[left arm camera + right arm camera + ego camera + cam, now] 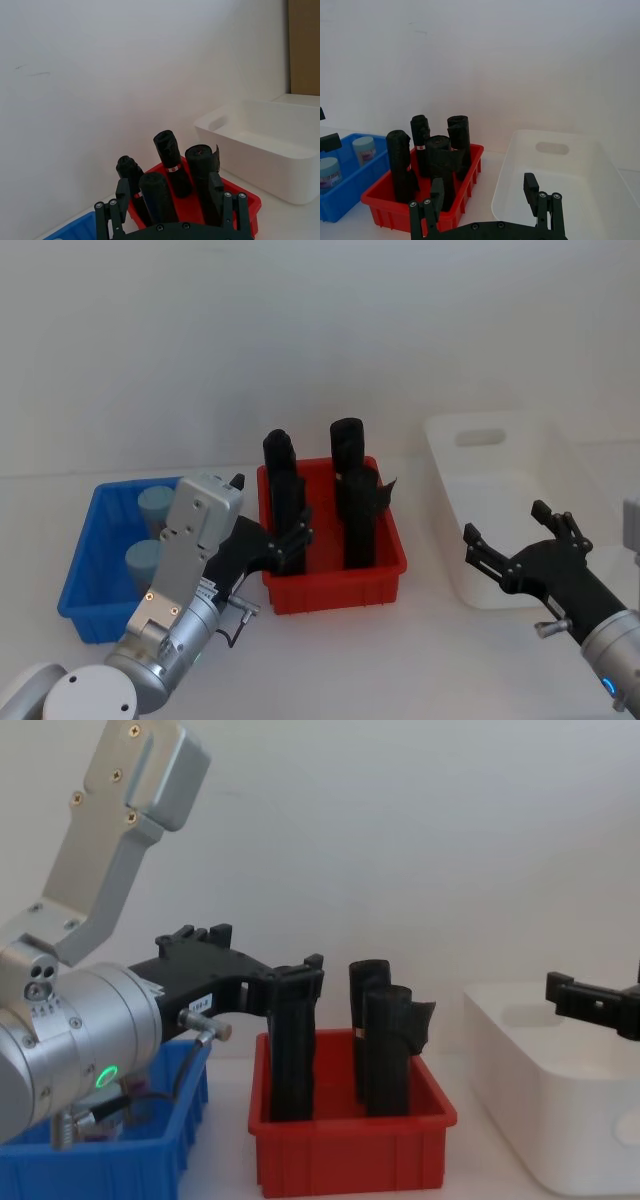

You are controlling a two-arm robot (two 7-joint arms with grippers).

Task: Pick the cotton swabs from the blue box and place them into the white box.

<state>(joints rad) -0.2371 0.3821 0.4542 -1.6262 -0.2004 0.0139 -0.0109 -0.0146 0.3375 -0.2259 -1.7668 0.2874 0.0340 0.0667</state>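
Across the white tabletop (330, 660), right to left: a large, round-cornered, glossy white box (500, 421), nothing seen inside; a low open red bin (335, 582) in the middle, packed with tall black rolls (350, 455) standing on end; a low, bright plastic blue box (88, 612) on the left.

Inside the blue box, two cotton swabs (157, 505): small clear cylindrical jars with pale blue-grey lids, one far, one near. Both upright, long axis vertical, lids facing up.

Left gripper (292, 543) at the near left corner of the red bin, just right of the blue box and above rim height in the chest view. Black fingers (215, 187) spread wide, holding nothing. Jars to the left of those fingers. Plainly the nearer arm for the pick.

Forearm rising from the near left, silver wrist link over the right side of the blue box, fingers aimed right and away, roughly level rather than pointing down. Probably in need of a swing left and a downward tilt before straddling a lid.

Right gripper (510, 525) over the near left part of the white box, likewise wide open and empty, well apart from the jars, red bin between.
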